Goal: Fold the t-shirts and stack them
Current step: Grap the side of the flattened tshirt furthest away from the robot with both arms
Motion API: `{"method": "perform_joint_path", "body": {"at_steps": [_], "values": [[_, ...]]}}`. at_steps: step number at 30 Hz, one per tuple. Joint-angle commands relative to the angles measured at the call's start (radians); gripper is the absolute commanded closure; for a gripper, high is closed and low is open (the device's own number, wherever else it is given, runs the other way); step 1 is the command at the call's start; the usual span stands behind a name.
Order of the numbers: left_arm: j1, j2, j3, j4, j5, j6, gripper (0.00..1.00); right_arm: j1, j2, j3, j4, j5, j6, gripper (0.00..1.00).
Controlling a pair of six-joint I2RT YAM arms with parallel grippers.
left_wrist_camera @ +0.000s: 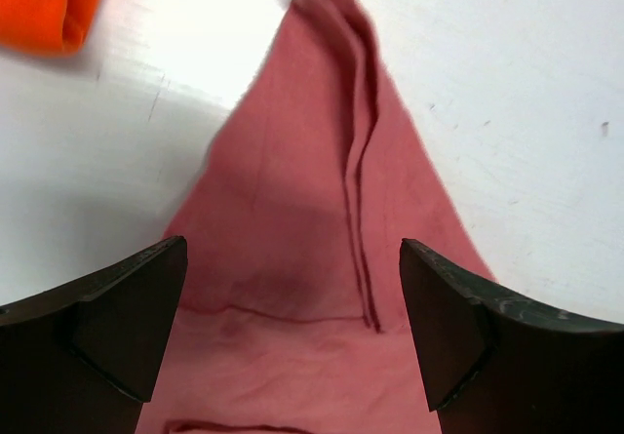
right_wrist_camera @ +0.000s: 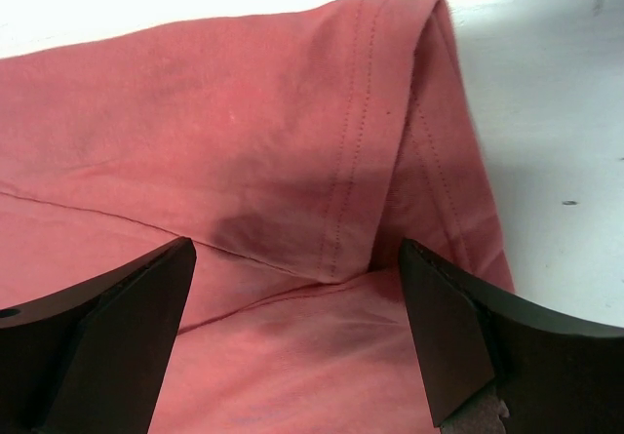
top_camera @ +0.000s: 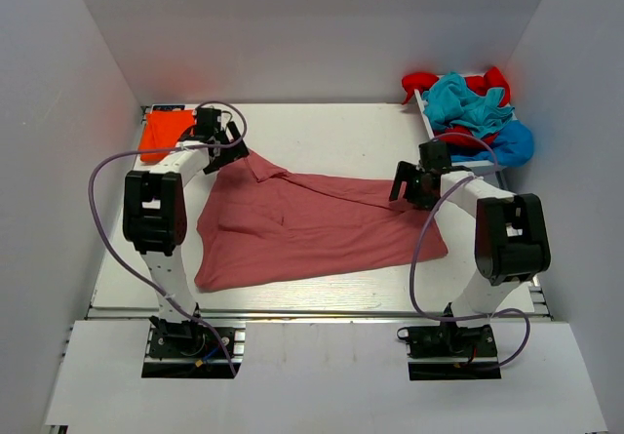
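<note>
A dusty pink-red t-shirt lies spread on the white table, partly folded over itself. My left gripper is open just above its far left corner; the left wrist view shows a pointed sleeve between the wide jaws. My right gripper is open over the shirt's far right edge; the right wrist view shows a stitched hem fold between the jaws. A folded bright orange t-shirt lies at the far left corner and also shows in the left wrist view.
A heap of red, teal and blue shirts sits at the far right on a white tray. White walls enclose the table on three sides. The table's near edge runs in front of the arm bases.
</note>
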Motion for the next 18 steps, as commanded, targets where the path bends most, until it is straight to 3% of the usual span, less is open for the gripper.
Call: {"method": "perform_joint_path", "body": {"at_steps": [1, 11, 14, 18], "values": [[0.01, 0.007, 0.072, 0.078, 0.04, 0.027, 0.0, -0.005, 0.002, 0.034, 0.011, -0.041, 0.011, 0.1], [0.019, 0.152, 0.195, 0.096, 0.049, 0.05, 0.0, -0.005, 0.038, 0.058, 0.08, -0.164, 0.004, 0.14], [0.019, 0.191, 0.24, 0.106, 0.049, 0.05, 0.0, -0.007, 0.038, 0.063, 0.095, -0.153, 0.012, 0.23], [0.019, 0.239, 0.284, 0.115, 0.068, 0.05, 0.0, -0.01, 0.053, 0.069, 0.1, -0.147, 0.018, 0.47]]}}
